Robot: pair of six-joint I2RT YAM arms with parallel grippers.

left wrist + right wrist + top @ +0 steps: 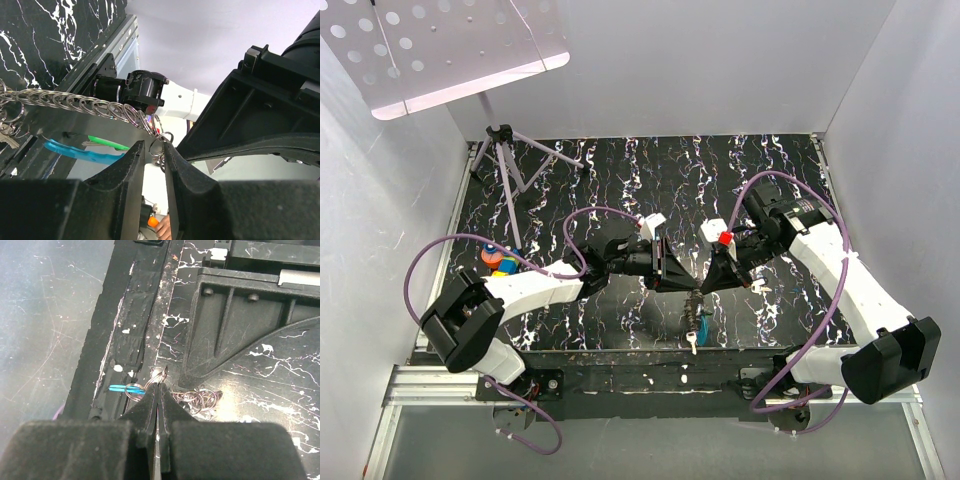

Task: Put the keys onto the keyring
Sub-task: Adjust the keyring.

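Over the near-centre of the black marbled counter [620, 170] both pincers meet tip to tip. Right pincer [159, 392] is clenched on the keyring [159, 374]; left pincer [155, 150] stands narrowly parted about a ring at the end of a chain of linked rings [75, 102], firm grasp or not I cannot tell. Blue key [75, 151] and green key [107, 143] lie just beside that chain.

Left gripper [686, 286] and right gripper [708, 286] meet mid-table, a ring chain [695, 318] hanging between. A tripod [505, 160] blocks the far-left corner; far-right lies open.
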